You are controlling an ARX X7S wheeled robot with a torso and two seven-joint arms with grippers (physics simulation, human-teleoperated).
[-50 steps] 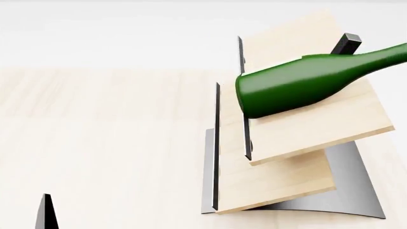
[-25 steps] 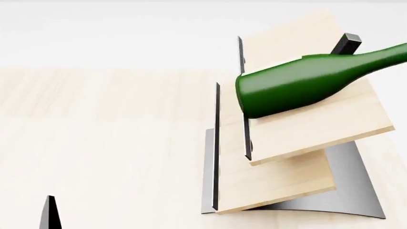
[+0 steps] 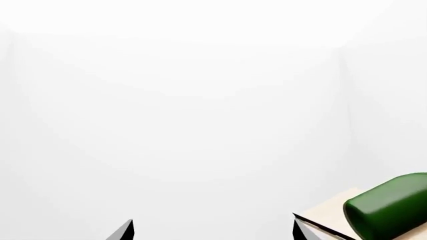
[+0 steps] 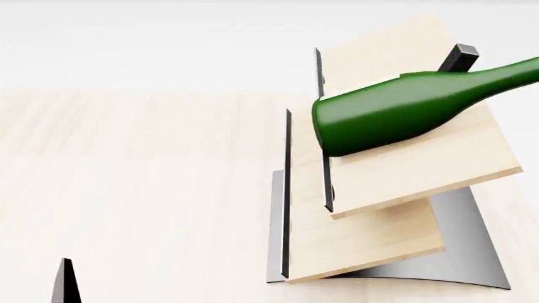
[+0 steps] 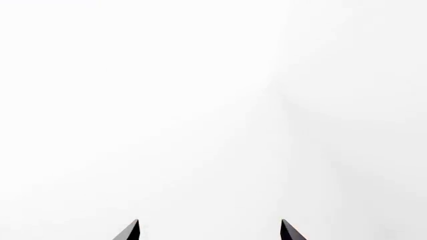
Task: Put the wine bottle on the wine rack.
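Observation:
The dark green wine bottle [image 4: 396,113] lies on its side on the upper slanted board of the wine rack [image 4: 421,170], base toward the board's dark metal edge, neck running off the right side past the black peg [image 4: 459,58]. Its cork and label are out of view. No gripper holds it. In the left wrist view the bottle's base [image 3: 387,207] and a corner of a rack board [image 3: 323,220] show beside one fingertip. My left gripper [image 3: 212,231] is open and empty; one fingertip [image 4: 64,281] shows at the head view's lower left. My right gripper [image 5: 208,231] is open and empty, facing blank white.
The rack stands on a light-wood tabletop [image 4: 135,177] on its curved grey metal base [image 4: 467,246]. A lower slanted board [image 4: 370,243] sits under the upper one. A white wall lies behind the table.
The left fingertip at the head view's lower left has shifted slightly to the right. The bottle and rack have not moved.

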